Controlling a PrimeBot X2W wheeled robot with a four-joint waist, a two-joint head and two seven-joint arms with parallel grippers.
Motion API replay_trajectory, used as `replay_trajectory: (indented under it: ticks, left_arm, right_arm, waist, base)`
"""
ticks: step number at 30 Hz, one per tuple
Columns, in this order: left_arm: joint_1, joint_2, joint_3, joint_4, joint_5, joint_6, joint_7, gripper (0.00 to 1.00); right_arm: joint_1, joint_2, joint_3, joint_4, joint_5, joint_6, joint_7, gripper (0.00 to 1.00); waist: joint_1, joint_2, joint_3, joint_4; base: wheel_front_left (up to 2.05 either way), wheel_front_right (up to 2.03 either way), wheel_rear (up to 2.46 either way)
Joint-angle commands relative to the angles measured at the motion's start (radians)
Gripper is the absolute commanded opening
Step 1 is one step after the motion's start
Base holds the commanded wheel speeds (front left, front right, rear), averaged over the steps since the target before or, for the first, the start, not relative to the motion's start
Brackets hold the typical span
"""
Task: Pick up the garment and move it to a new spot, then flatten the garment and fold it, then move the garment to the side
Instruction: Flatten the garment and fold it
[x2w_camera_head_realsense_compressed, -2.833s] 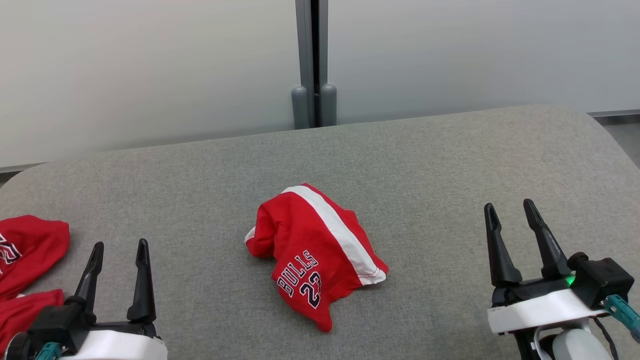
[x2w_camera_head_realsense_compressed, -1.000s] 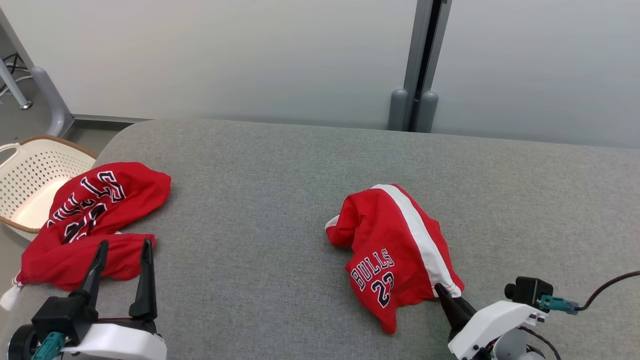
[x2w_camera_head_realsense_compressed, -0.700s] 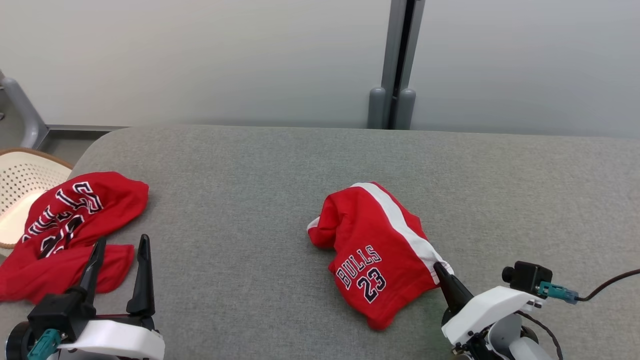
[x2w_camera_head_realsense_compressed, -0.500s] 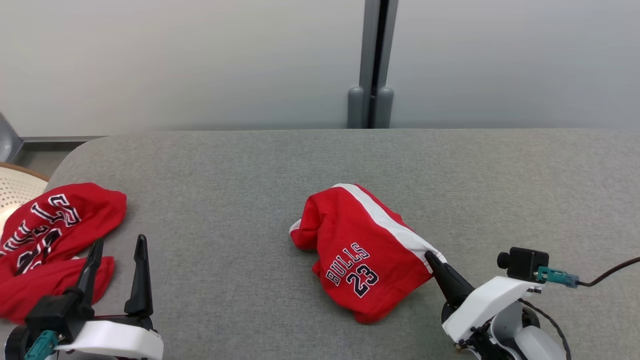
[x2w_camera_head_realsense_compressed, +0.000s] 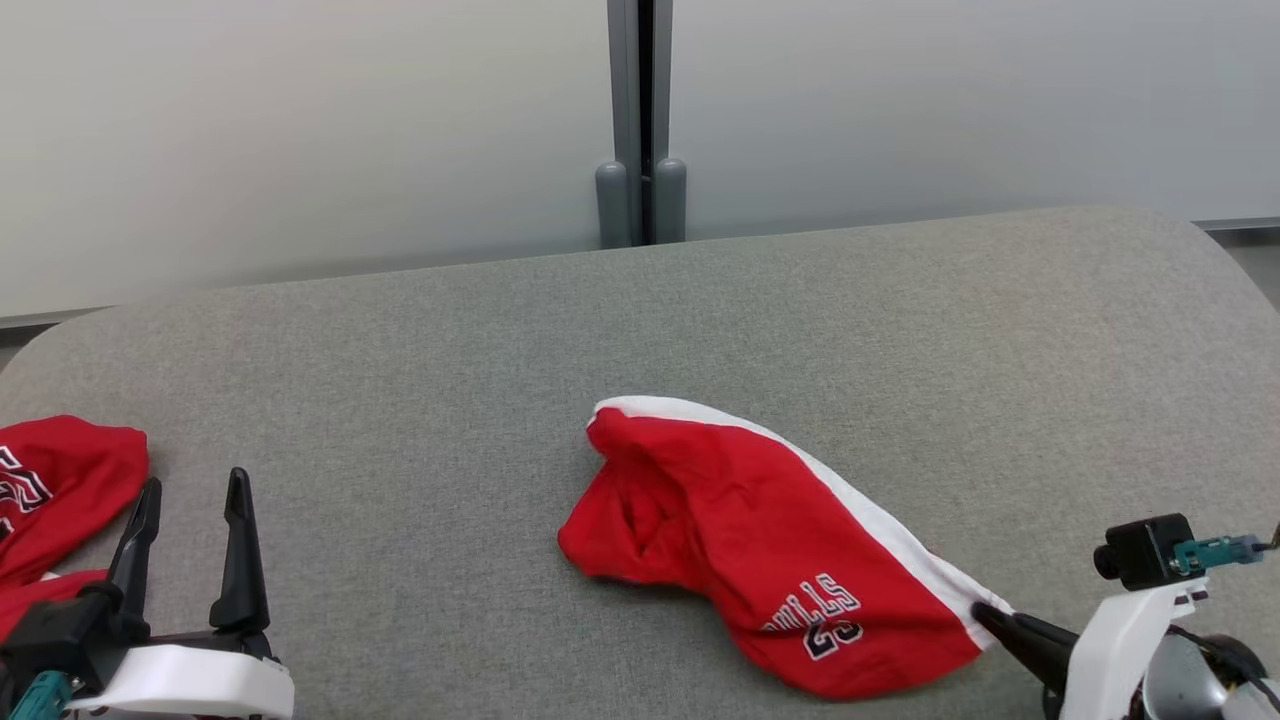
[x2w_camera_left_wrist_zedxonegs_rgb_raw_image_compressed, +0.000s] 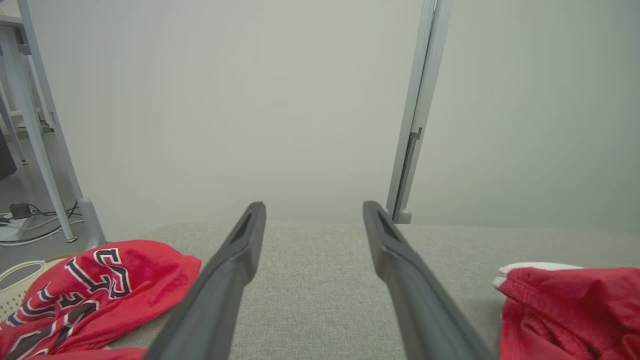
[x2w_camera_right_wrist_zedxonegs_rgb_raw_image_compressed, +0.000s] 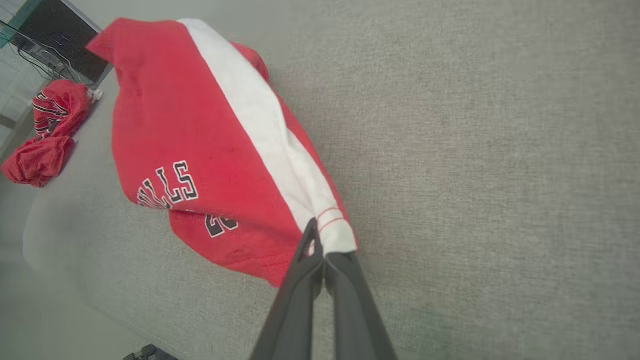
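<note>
My right gripper (x2w_camera_head_realsense_compressed: 985, 614) has its jaws clamped on the white-striped corner of the shorts (x2w_camera_head_realsense_compressed: 740, 530) at the near right of the counter (x2w_camera_head_realsense_compressed: 400, 360), the cloth trailing away leftward along the stripe, well apart from my left gripper (x2w_camera_head_realsense_compressed: 194, 482), jaws wide open.

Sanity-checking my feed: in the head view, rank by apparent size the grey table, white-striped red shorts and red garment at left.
1. Grey fabric-covered table
2. Red shorts with white side stripe
3. Crumpled red garment at left; the frame cuts it off, full size unsure.
</note>
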Motion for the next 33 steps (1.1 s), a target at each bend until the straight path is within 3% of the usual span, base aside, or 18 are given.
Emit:
replay_trajectory:
  ticks: [1, 3, 7, 8, 9, 16, 22, 28, 33]
  left_arm:
    - [0.008, 0.008, 0.005, -0.006, -0.002, 0.006, 0.002, 1.0]
    - [0.001, 0.007, -0.001, -0.009, -0.002, 0.006, 0.01, 1.0]
    - [-0.011, 0.007, -0.01, -0.005, -0.006, 0.003, 0.02, 1.0]
    - [-0.012, 0.006, -0.012, -0.003, -0.008, 0.004, 0.02, 1.0]
    - [-0.012, 0.006, -0.013, -0.001, -0.009, 0.004, 0.023, 1.0]
    - [-0.02, 0.022, -0.029, 0.005, -0.025, -0.015, 0.071, 1.0]
    - [-0.062, 0.041, -0.05, -0.001, -0.092, -0.066, 0.201, 1.0]
    - [-0.145, 0.047, -0.084, 0.023, -0.261, -0.154, 0.46, 1.0]
    - [-0.235, 0.034, -0.119, 0.077, -0.441, -0.206, 0.682, 1.0]
  right_arm:
    - [0.005, -0.024, -0.002, 0.008, -0.03, 0.0, 0.019, 0.0]
    - [0.005, -0.046, 0.0, 0.041, -0.086, 0.0, 0.03, 0.0]
    - [-0.014, -0.028, -0.018, 0.12, -0.186, 0.0, 0.009, 0.0]
    - [-0.016, -0.014, -0.021, 0.133, -0.203, 0.0, 0.001, 0.29]
    - [-0.017, 0.005, -0.025, 0.144, -0.213, 0.0, -0.005, 1.0]
    - [-0.027, 0.054, -0.075, 0.155, -0.257, 0.0, -0.027, 1.0]
    - [-0.009, 0.064, -0.151, 0.117, -0.277, 0.0, -0.036, 1.0]
    - [0.021, 0.089, -0.256, 0.055, -0.331, 0.0, -0.04, 1.0]
    - [0.012, 0.142, -0.316, 0.001, -0.405, 0.0, -0.111, 1.0]
  waist:
    - [0.0, 0.0, 0.006, 0.001]
    - [0.0, 0.0, 0.012, 0.004]
    - [0.0, 0.0, 0.016, 0.013]
    - [0.0, 0.0, 0.016, 0.015]
    - [0.0, 0.0, 0.014, 0.017]
    - [0.0, 0.0, -0.003, 0.009]
    - [0.0, 0.0, -0.007, -0.013]
    - [0.0, 0.0, 0.002, -0.065]
    - [0.0, 0.0, 0.025, -0.121]
  base:
    - [0.0, 0.0, 0.0]
    - [0.0, 0.0, 0.0]
    - [0.0, 0.0, 0.0]
    - [0.0, 0.0, 0.0]
    - [0.0, 0.0, 0.0]
    - [0.0, 0.0, 0.0]
    - [0.0, 0.0, 0.0]
    - [0.0, 0.0, 0.0]
    - [0.0, 0.0, 0.0]
